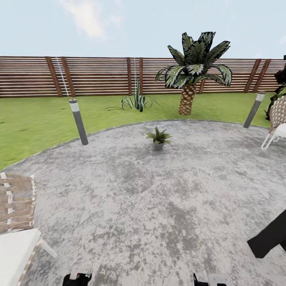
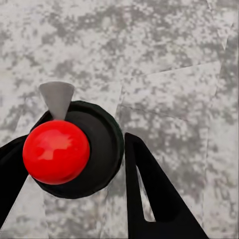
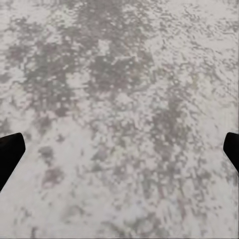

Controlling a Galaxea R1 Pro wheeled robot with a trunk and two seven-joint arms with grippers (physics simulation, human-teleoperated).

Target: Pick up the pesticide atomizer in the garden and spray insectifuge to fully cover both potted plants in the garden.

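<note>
In the left wrist view, seen from above, the pesticide atomizer (image 2: 102, 144) is a round dark green body with a red ball top and a grey cone nozzle. My left gripper (image 2: 74, 167) is shut on it, one black finger (image 2: 149, 194) on each side, over grey stone. My right gripper (image 3: 119, 154) is open above bare patio, its fingertips (image 3: 10, 149) far apart at the picture's edges. One potted plant (image 1: 159, 139), a low green rosette in a small grey pot, stands on the patio straight ahead, several steps away in the head view.
The garden's round stone patio (image 1: 159, 206) is ringed by lawn and a brown slatted fence (image 1: 95, 75). Grey lamp posts (image 1: 78, 121) (image 1: 253, 110) lean at its rim. A palm (image 1: 190, 75) and agave (image 1: 137, 101) grow behind. Wicker chairs (image 1: 16, 206) (image 1: 278, 119) flank both sides; a black shape (image 1: 270, 238) sits at the right.
</note>
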